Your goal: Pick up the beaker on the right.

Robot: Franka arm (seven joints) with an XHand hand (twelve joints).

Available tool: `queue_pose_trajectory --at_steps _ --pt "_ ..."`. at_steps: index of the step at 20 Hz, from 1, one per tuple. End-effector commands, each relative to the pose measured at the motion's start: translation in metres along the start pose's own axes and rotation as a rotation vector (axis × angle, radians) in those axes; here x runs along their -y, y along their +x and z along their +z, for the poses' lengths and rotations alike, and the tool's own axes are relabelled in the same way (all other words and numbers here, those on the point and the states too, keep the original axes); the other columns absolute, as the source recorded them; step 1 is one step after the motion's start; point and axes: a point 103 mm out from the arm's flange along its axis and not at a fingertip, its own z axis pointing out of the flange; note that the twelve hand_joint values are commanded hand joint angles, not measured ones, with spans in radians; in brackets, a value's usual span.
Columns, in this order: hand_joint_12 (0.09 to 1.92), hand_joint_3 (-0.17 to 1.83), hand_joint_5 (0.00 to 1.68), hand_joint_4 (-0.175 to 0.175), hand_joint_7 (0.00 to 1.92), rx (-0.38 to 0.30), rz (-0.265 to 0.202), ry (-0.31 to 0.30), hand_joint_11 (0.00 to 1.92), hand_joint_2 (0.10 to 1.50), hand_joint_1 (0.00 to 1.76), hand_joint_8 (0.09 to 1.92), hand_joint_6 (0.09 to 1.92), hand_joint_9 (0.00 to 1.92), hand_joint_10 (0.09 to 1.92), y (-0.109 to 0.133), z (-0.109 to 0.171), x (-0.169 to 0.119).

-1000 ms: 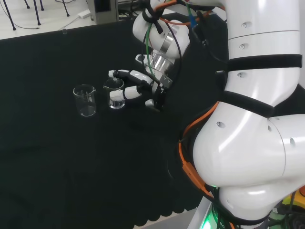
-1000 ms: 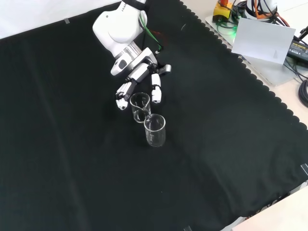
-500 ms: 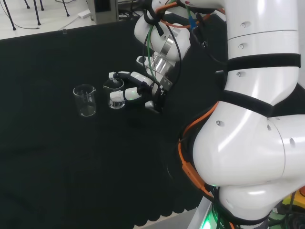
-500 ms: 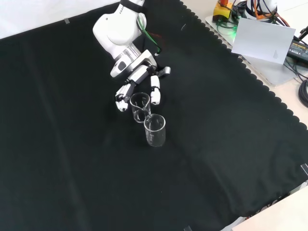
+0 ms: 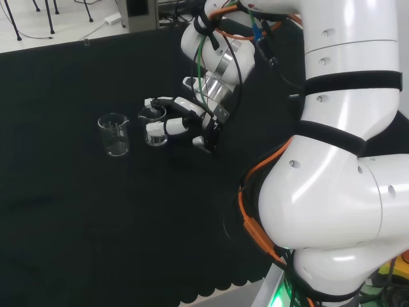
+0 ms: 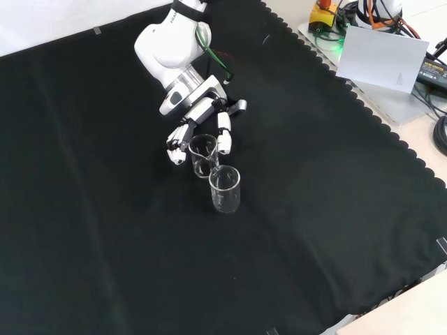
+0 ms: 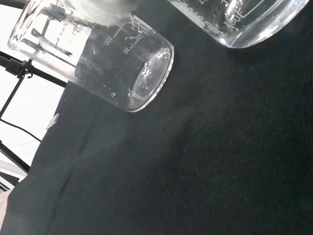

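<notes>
— Reading the head view left to right, what stands on your desk (image 5: 77,211)?

— First the spare beaker (image 5: 114,134), alone and apart from me. Then the right beaker (image 5: 153,125), the one I am to lift, upright on the black cloth. Then my hand (image 5: 185,121), coming at it from the right.

— How does the beaker lie from your hand?

— Straight ahead of my palm, between my fingers (image 5: 156,130). In the front view the right beaker (image 6: 203,153) sits just below my hand (image 6: 202,118), with the spare beaker (image 6: 225,188) just in front of it.

— And the hand's pose?

— Low and slanting downward, fingers partly curled to either side of the glass; I cannot tell whether they touch it. I judge the beaker not yet lifted. Its long axis is vertical, so closing sideways suits it.
</notes>
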Motion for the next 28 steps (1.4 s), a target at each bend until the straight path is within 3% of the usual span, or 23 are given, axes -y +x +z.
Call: queue_pose_trajectory --at_steps 1,5,20,24,26,28 --pt "1.07 -0.17 0.41 -0.018 0.25 -0.016 -0.018 -0.005 0.00 0.89 0.90 0.52 0.09 0.29 0.60 0.002 0.001 -0.002" --pt "1.07 -0.17 0.42 -0.015 0.25 -0.041 -0.021 -0.009 0.00 0.89 0.91 0.52 0.09 0.30 0.59 0.004 0.004 -0.003" --pt "1.09 -0.17 0.46 -0.011 0.27 -0.031 -0.008 -0.011 0.00 0.89 0.94 0.51 0.09 0.31 0.59 0.002 0.010 -0.005" --pt "1.13 -0.17 0.54 -0.008 0.32 -0.041 -0.003 -0.034 0.00 0.90 0.96 0.52 0.09 0.34 0.59 0.002 0.012 -0.006" --pt "1.18 -0.17 0.62 -0.001 0.37 -0.053 0.007 -0.047 0.00 0.92 0.98 0.52 0.12 0.38 0.59 0.003 0.012 -0.007" --pt "1.27 -0.17 0.73 0.009 0.46 -0.062 0.020 -0.066 0.01 0.94 1.00 0.50 0.36 0.46 0.57 0.004 0.013 -0.008"
